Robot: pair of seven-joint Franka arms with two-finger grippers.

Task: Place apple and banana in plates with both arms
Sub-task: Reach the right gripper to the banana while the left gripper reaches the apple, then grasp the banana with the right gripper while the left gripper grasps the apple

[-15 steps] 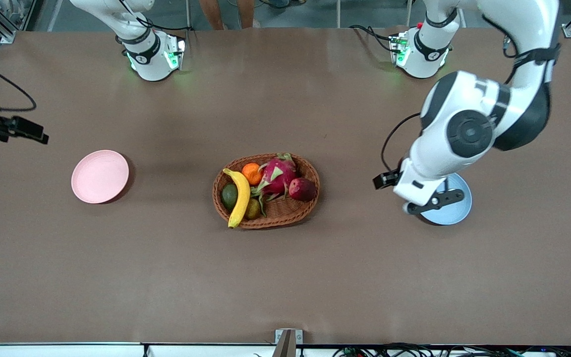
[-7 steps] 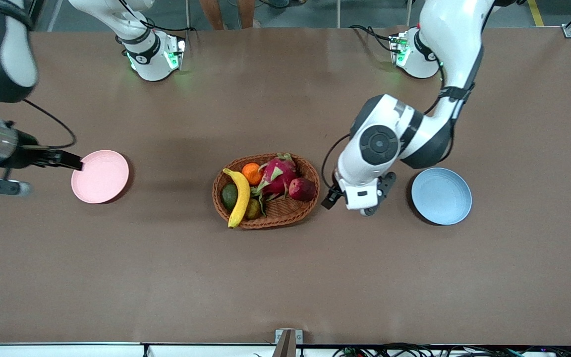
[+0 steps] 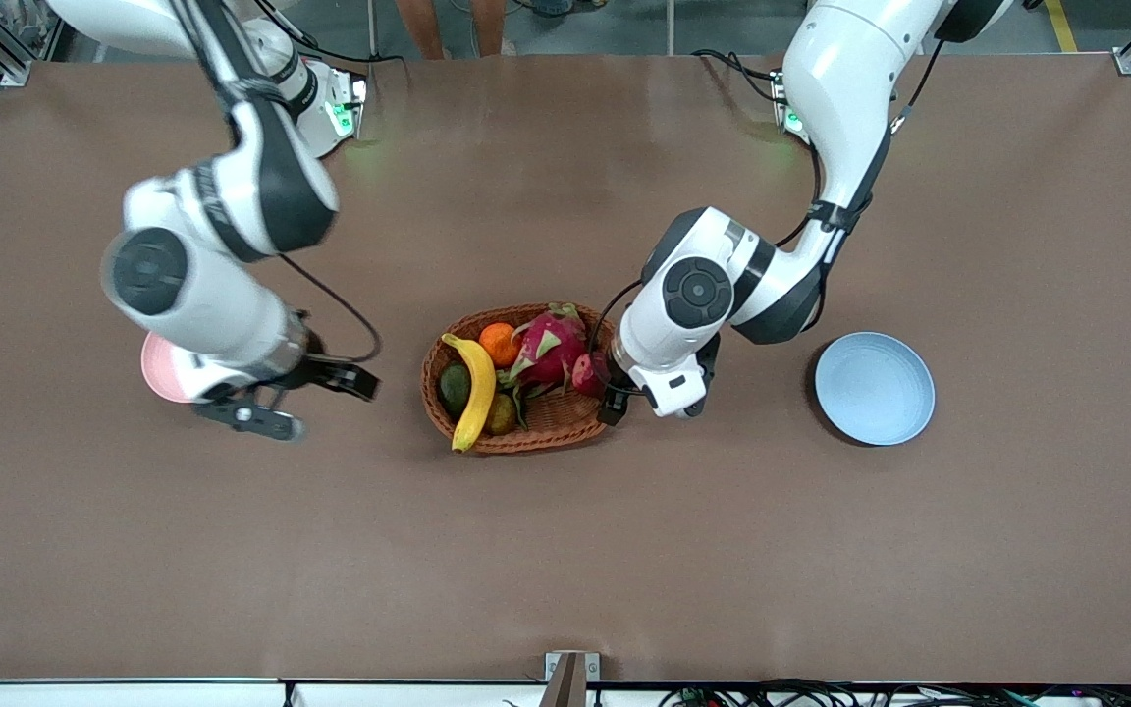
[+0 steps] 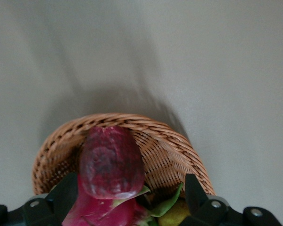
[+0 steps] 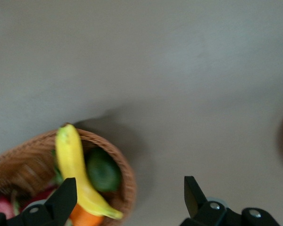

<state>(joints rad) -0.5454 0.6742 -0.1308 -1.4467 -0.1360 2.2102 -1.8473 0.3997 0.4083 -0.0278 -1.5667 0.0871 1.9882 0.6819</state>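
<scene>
2 firm fruits: left gripper (image 4: 127, 207), spread, fits the apple's (image 4: 111, 162) middle; right gripper (image 5: 127, 207), spread, suits the banana's (image 5: 75, 169) midsection.

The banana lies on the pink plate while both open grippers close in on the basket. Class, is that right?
No. The front view shows the banana in the basket, not on the pink plate. The left gripper and right gripper are open, approaching the basket.

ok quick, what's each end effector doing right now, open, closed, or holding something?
Left end effector: open, empty, over the apple in the basket.
Right end effector: open, empty, over the table between the pink plate and the basket.
</scene>
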